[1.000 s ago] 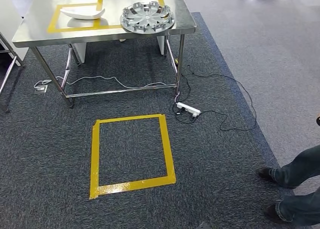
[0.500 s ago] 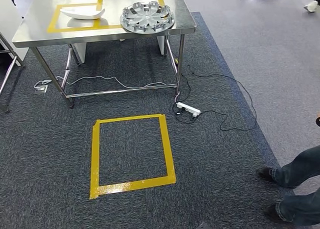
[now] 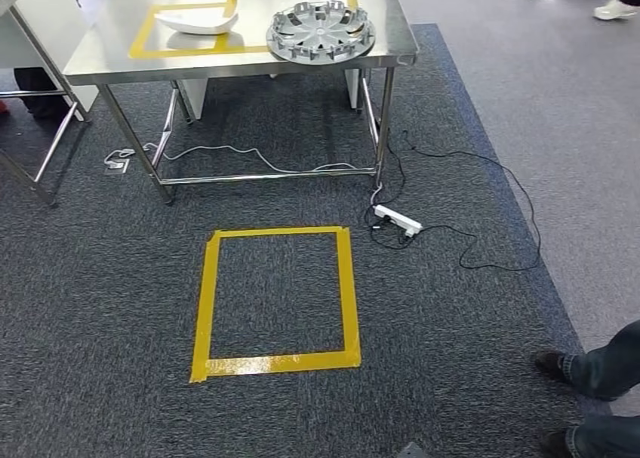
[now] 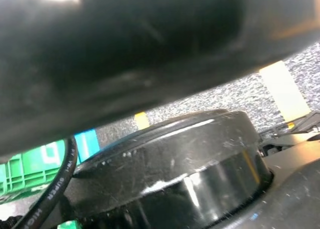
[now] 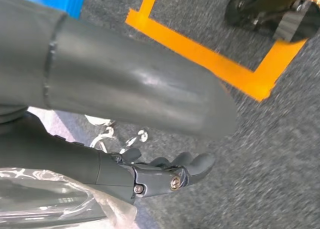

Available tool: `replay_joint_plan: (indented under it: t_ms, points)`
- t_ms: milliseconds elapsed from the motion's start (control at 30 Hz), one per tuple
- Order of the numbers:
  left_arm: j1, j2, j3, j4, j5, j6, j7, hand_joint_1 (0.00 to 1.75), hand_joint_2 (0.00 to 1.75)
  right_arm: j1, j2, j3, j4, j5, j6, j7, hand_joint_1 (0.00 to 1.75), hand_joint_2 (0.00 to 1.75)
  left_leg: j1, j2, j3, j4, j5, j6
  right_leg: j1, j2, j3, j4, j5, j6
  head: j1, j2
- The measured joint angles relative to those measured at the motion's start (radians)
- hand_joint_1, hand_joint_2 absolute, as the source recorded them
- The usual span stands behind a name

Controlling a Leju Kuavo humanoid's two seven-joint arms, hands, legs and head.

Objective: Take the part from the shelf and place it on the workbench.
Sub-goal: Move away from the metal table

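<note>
In the head view a hubcap (image 3: 323, 31) is seen lying on the bench (image 3: 113, 53) by its near right corner, the left hand's state cannot be told from the left wrist view, and in the right wrist view the right hand (image 5: 158, 176) is seen spread, holding nothing, over carpet (image 5: 264, 179).

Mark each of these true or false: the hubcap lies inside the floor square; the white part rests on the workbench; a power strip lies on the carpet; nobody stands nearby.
1. The hubcap lies inside the floor square. False: it lies on the workbench; the tape encloses bare carpet.
2. The white part rests on the workbench. True.
3. A power strip lies on the carpet by a workbench leg. True.
4. Nobody stands nearby. False: a person's legs show at the right.
</note>
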Motion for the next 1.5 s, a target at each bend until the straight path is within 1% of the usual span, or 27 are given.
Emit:
replay_joint_plan:
  t_ms: [67, 133, 200, 300, 367, 433, 500, 533, 600, 667, 700, 733, 800, 833, 900, 967, 1000, 1033, 1100, 1167, 1200, 1267, 1367, 1400, 1433, 1467, 1500]
  points:
    - [0.001, 0.001, 0.000, 0.000, 0.000, 0.000, 0.001, 0.00, 0.00, 0.001, 0.000, 0.000, 0.000, 0.000, 0.000, 0.000, 0.00, 0.00, 0.000, 0.001, 0.000, -0.004, 0.013, 0.031, 0.004, -0.002, -0.001, 0.000, 0.003, -0.006, -0.003, 0.000]
    - [0.001, 0.001, 0.000, 0.000, 0.000, 0.000, 0.002, 0.00, 0.00, 0.001, 0.000, 0.000, 0.000, 0.002, -0.001, 0.000, 0.00, 0.00, 0.000, 0.002, -0.001, -0.005, 0.025, 0.043, 0.008, -0.003, -0.001, 0.001, 0.004, -0.010, -0.004, 0.000]
    - [0.001, 0.000, -0.001, 0.000, 0.000, 0.000, 0.002, 0.00, 0.00, 0.000, 0.000, 0.000, 0.000, 0.004, -0.004, 0.002, 0.00, 0.00, 0.002, 0.002, 0.000, -0.007, 0.027, 0.032, 0.011, -0.004, -0.002, 0.002, 0.003, -0.013, -0.005, 0.000]
    - [0.001, -0.001, -0.001, 0.000, -0.001, 0.000, 0.002, 0.00, 0.00, -0.001, 0.000, 0.000, 0.000, 0.005, -0.010, 0.005, 0.00, 0.00, 0.009, 0.002, 0.001, -0.013, 0.025, -0.023, 0.016, -0.005, -0.003, 0.004, 0.002, -0.016, -0.004, 0.000]
    - [0.000, -0.002, -0.001, 0.000, -0.002, 0.000, 0.002, 0.00, 0.00, -0.002, 0.000, 0.000, 0.000, 0.005, -0.012, 0.005, 0.00, 0.00, 0.012, 0.002, 0.000, -0.014, 0.023, -0.045, 0.017, -0.005, -0.004, 0.004, 0.001, -0.017, -0.004, 0.000]
    - [0.000, -0.003, -0.001, 0.000, -0.002, 0.000, 0.002, 0.00, 0.00, -0.002, 0.000, 0.000, 0.000, 0.005, -0.013, 0.006, 0.00, 0.00, 0.008, 0.002, -0.001, -0.015, 0.021, -0.037, 0.012, -0.006, 0.001, -0.008, 0.005, -0.011, -0.005, 0.000]
    - [0.001, -0.004, -0.001, 0.000, -0.002, 0.001, 0.002, 0.00, 0.00, -0.002, 0.001, 0.000, 0.000, 0.006, -0.018, 0.006, 0.00, 0.00, 0.011, 0.002, 0.020, -0.053, 0.037, -0.014, 0.010, -0.013, 0.014, -0.020, 0.004, -0.003, -0.006, 0.000]
    - [0.001, -0.005, -0.001, 0.000, -0.002, 0.001, 0.001, 0.00, 0.00, -0.003, 0.001, 0.000, 0.000, 0.007, -0.021, 0.007, 0.00, 0.00, 0.013, 0.003, 0.033, -0.078, 0.049, -0.003, 0.013, -0.018, 0.012, -0.007, -0.011, 0.000, -0.005, 0.000]
    - [0.001, -0.006, -0.001, 0.000, -0.002, 0.001, -0.001, 0.00, 0.00, -0.007, 0.001, 0.000, 0.000, 0.009, -0.026, 0.008, 0.00, 0.00, 0.015, 0.003, 0.042, -0.103, 0.063, 0.004, 0.016, -0.026, -0.030, 0.082, -0.074, 0.002, 0.002, 0.000]
    - [0.002, -0.007, -0.001, 0.000, -0.002, 0.001, -0.003, 0.00, 0.00, -0.008, 0.001, 0.000, 0.000, 0.011, -0.029, 0.008, 0.00, 0.00, 0.017, -0.002, 0.032, -0.099, 0.064, 0.001, 0.014, -0.027, -0.083, 0.187, -0.123, 0.010, 0.006, 0.000]
    - [0.004, -0.007, -0.001, 0.000, -0.002, 0.000, -0.004, 0.00, 0.00, -0.007, 0.001, 0.000, 0.000, 0.012, -0.031, 0.009, 0.00, 0.00, 0.019, -0.007, 0.026, -0.094, 0.064, -0.003, 0.011, -0.027, -0.090, 0.201, -0.120, 0.015, 0.007, 0.000]
    - [0.004, -0.008, -0.001, 0.000, -0.002, 0.000, -0.004, 0.00, 0.00, -0.006, 0.001, 0.000, 0.000, 0.013, -0.033, 0.010, 0.00, 0.00, 0.022, -0.015, 0.020, -0.086, 0.063, -0.009, 0.007, -0.026, -0.078, 0.179, -0.098, 0.021, 0.006, 0.000]
    - [0.004, -0.008, -0.001, 0.000, -0.002, 0.001, -0.005, 0.00, 0.00, -0.006, 0.000, 0.000, 0.000, 0.015, -0.036, 0.012, 0.00, 0.00, 0.032, -0.035, 0.002, -0.058, 0.056, -0.029, -0.003, -0.003, -0.018, 0.071, -0.040, 0.036, 0.009, 0.000]
    - [0.004, -0.007, -0.001, 0.000, -0.002, 0.001, -0.005, 0.00, 0.00, -0.005, 0.001, 0.001, 0.000, 0.015, -0.037, 0.012, 0.00, 0.00, 0.034, -0.044, -0.007, -0.039, 0.049, -0.041, -0.005, 0.014, 0.003, 0.029, -0.024, 0.034, 0.013, 0.000]
    - [0.004, -0.006, -0.001, 0.000, -0.002, 0.002, -0.007, 0.00, 0.00, -0.005, 0.004, 0.001, 0.000, 0.015, -0.037, 0.013, 0.00, 0.00, 0.031, -0.057, -0.020, -0.016, 0.041, -0.056, -0.002, 0.030, 0.010, 0.019, -0.024, 0.012, 0.010, 0.000]
    - [0.007, -0.006, -0.001, 0.000, -0.002, 0.003, -0.007, 0.00, 0.00, -0.005, 0.003, 0.001, 0.000, 0.012, -0.037, 0.014, 0.00, 0.00, 0.032, -0.068, -0.024, -0.011, 0.044, -0.062, 0.000, 0.008, 0.007, 0.030, -0.023, -0.017, -0.005, 0.001]
    - [0.009, -0.005, -0.001, 0.000, -0.002, 0.003, -0.007, 0.00, 0.00, -0.006, 0.003, 0.001, 0.000, 0.010, -0.037, 0.014, 0.00, 0.00, 0.031, -0.055, -0.030, -0.001, 0.038, -0.062, 0.002, -0.005, 0.005, 0.034, -0.022, -0.026, -0.013, 0.000]
    - [0.010, -0.005, -0.001, 0.000, -0.001, 0.003, -0.007, 0.00, 0.00, -0.006, 0.003, 0.001, -0.001, 0.008, -0.037, 0.014, 0.00, 0.00, 0.029, -0.030, -0.043, 0.028, 0.020, -0.060, 0.004, -0.019, 0.003, 0.035, -0.019, -0.032, -0.019, 0.000]
    - [0.009, -0.006, -0.001, 0.000, -0.001, 0.003, -0.007, 0.00, 0.00, -0.003, 0.003, 0.000, -0.001, 0.004, -0.036, 0.013, 0.00, 0.00, 0.020, 0.034, -0.093, 0.150, -0.053, -0.050, 0.011, -0.051, -0.003, 0.034, -0.017, -0.040, -0.029, 0.000]
    - [0.008, -0.006, -0.001, 0.000, -0.001, 0.004, -0.007, 0.00, 0.00, 0.002, 0.003, 0.000, -0.001, 0.002, -0.036, 0.014, 0.00, 0.00, 0.014, 0.057, -0.146, 0.288, -0.121, -0.039, 0.022, -0.088, -0.007, 0.035, -0.018, -0.042, -0.031, 0.000]
    - [0.009, -0.006, -0.001, 0.000, -0.001, 0.005, -0.007, 0.00, 0.00, 0.002, 0.003, 0.000, -0.001, 0.001, -0.035, 0.014, 0.00, 0.00, 0.011, 0.060, -0.152, 0.319, -0.131, -0.032, 0.027, -0.105, -0.006, 0.035, -0.018, -0.043, -0.031, -0.001]
    - [0.012, -0.005, -0.001, 0.000, -0.001, 0.006, -0.007, 0.00, 0.00, 0.000, 0.003, 0.000, -0.001, 0.001, -0.035, 0.014, 0.00, 0.00, -0.001, 0.070, -0.108, 0.262, -0.094, -0.011, 0.035, -0.136, 0.001, 0.035, -0.019, -0.044, -0.031, -0.001]
    - [0.011, -0.004, -0.002, 0.000, -0.001, 0.007, -0.007, 0.00, 0.00, -0.004, 0.003, 0.000, -0.001, 0.001, -0.034, 0.014, 0.00, 0.00, -0.033, 0.146, -0.008, 0.081, -0.032, 0.032, 0.045, -0.176, 0.008, 0.034, -0.026, -0.041, -0.031, -0.001]
    - [0.010, -0.004, -0.002, 0.000, -0.001, 0.007, -0.007, 0.00, 0.00, -0.006, 0.003, 0.000, 0.000, 0.001, -0.033, 0.014, 0.00, 0.00, -0.040, 0.165, 0.002, 0.055, -0.033, 0.038, 0.047, -0.189, 0.008, 0.033, -0.028, -0.039, -0.030, -0.001]
    - [0.011, -0.004, -0.002, 0.000, -0.001, 0.007, -0.007, 0.00, 0.00, -0.007, 0.003, 0.000, -0.001, 0.001, -0.033, 0.014, 0.00, 0.00, -0.043, 0.164, 0.003, 0.047, -0.038, 0.037, 0.049, -0.202, 0.009, 0.032, -0.029, -0.036, -0.030, -0.001]
    - [0.012, -0.004, -0.002, 0.000, 0.000, 0.007, -0.006, 0.00, 0.00, -0.010, 0.003, 0.000, -0.001, 0.002, -0.033, 0.014, 0.00, 0.00, -0.043, 0.151, 0.004, 0.038, -0.038, 0.034, 0.049, -0.215, 0.013, 0.029, -0.030, -0.032, -0.029, -0.001]
    - [0.014, -0.005, -0.002, 0.000, 0.000, 0.007, -0.005, 0.00, 0.00, -0.012, 0.003, 0.000, -0.002, 0.003, -0.033, 0.015, 0.00, 0.00, -0.041, 0.137, 0.004, 0.032, -0.035, 0.032, 0.048, -0.206, 0.014, 0.031, -0.035, -0.027, -0.027, -0.001]
